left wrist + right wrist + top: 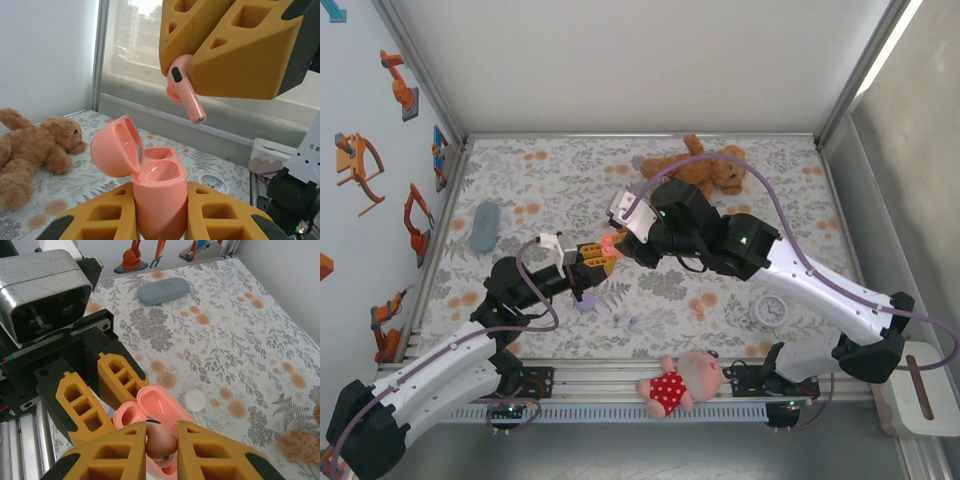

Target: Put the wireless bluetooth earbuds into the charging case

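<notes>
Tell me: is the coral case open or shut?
Open. The lid of the case is swung back, both wells bare; the earbud hangs above, held in the right fingers.

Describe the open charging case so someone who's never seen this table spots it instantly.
On the floral table, look near the middle. The left gripper is shut on a coral case beneath the right gripper's earbud. Its lid stands open and it is held up, unlike the white round case lying on the cloth.

Floral table (pixel 560 180) bears teddy (pixel 705 168), grey case (pixel 484 227), clock (pixel 770 309).
</notes>
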You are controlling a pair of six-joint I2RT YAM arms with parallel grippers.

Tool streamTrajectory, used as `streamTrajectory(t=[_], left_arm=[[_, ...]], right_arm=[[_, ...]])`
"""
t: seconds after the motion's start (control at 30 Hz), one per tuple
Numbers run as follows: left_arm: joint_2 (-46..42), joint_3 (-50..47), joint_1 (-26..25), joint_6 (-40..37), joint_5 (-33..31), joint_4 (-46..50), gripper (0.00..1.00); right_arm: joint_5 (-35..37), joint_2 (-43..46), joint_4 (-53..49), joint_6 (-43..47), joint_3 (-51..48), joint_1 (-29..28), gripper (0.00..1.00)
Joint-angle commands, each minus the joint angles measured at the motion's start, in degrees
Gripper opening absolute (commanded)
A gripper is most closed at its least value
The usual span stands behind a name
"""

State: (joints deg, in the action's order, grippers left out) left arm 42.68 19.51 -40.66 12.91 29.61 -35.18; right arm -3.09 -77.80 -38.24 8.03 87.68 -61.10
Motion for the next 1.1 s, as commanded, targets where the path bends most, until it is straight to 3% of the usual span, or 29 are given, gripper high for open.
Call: streamTrajectory(t=[0.0, 0.73, 1.07], left_arm=[[-0.83, 1.94, -0.43, 0.19, 0.83, -2.18, 0.0], [-2.35, 1.94, -0.77, -0.67, 0.46, -0.64, 0.0], [-2.59, 1.91, -0.9, -0.78, 0.28, -0.37, 0.0]], right_arm=[[1.59, -0.74, 0.27, 1.28, 2.1, -0.81, 0.19], [4.41, -3.67, -2.69, 1.8, 2.67, -2.7, 0.19], [1.04, -3.5, -1.91, 1.77, 2.89, -2.99, 0.19]])
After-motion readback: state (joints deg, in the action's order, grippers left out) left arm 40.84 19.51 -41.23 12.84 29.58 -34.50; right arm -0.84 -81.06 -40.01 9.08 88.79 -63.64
